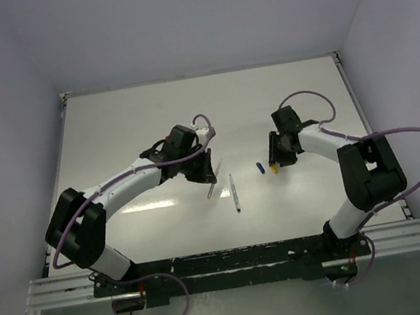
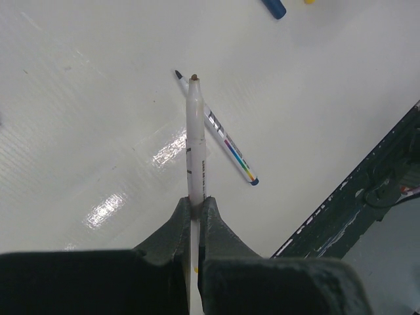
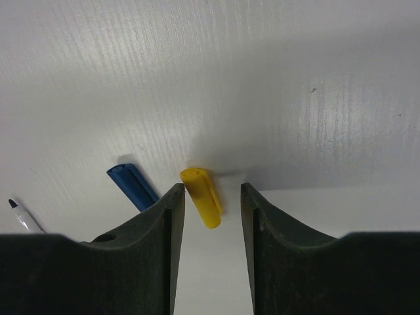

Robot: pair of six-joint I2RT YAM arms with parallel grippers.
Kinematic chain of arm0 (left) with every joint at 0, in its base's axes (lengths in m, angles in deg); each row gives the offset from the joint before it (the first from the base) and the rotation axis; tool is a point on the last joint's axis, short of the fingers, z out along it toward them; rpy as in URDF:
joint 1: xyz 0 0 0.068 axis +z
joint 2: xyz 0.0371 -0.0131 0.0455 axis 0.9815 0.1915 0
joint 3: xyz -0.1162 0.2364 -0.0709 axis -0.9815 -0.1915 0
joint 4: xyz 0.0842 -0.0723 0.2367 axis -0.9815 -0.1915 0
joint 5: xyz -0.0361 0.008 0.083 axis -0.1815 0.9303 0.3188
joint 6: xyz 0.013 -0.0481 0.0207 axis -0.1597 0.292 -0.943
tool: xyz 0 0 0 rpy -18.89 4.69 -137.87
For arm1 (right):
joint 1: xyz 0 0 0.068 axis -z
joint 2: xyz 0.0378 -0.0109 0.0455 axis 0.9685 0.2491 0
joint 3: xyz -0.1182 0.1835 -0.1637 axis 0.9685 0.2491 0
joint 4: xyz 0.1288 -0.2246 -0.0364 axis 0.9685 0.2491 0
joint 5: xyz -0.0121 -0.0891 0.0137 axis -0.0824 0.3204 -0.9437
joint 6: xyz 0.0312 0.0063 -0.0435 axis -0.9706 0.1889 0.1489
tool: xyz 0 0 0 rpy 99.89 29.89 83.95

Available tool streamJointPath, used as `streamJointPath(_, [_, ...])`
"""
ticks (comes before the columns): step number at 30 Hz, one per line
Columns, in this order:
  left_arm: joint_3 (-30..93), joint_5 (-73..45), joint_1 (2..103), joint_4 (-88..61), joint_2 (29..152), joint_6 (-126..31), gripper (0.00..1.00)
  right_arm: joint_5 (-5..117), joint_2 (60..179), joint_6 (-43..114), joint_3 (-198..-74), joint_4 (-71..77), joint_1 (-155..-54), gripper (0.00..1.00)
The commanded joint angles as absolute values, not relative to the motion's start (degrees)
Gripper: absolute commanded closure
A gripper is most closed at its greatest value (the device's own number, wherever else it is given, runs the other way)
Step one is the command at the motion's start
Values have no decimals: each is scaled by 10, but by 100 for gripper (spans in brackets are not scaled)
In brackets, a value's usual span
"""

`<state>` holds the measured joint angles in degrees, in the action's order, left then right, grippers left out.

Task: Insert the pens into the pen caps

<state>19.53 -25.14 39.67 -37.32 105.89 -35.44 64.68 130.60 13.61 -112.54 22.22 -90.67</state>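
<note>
two jobs in hand: my left gripper (image 2: 195,210) is clamped on a pen (image 2: 194,131), tip pointing outward; my right gripper (image 3: 211,191) stands open astride the yellow cap (image 3: 202,197) on the table (image 3: 295,98). next, close, lift, align cap with tip.

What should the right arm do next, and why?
The right gripper should probably close its fingers on the small yellow plastic pen cap. The cap lies on the white table between them, and they stand open. The left gripper holds a thin silvery-white stick pen, ready for capping.
</note>
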Motion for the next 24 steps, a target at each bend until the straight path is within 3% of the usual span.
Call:
streamJointPath(1, [188,-279,406,-332,1042,-337,100,633,1310,142,-1139,236,-913,58])
streamJointPath(24, [186,-311,438,-313,1049,-333,100,704,1374,103,-1142,305,-958,65])
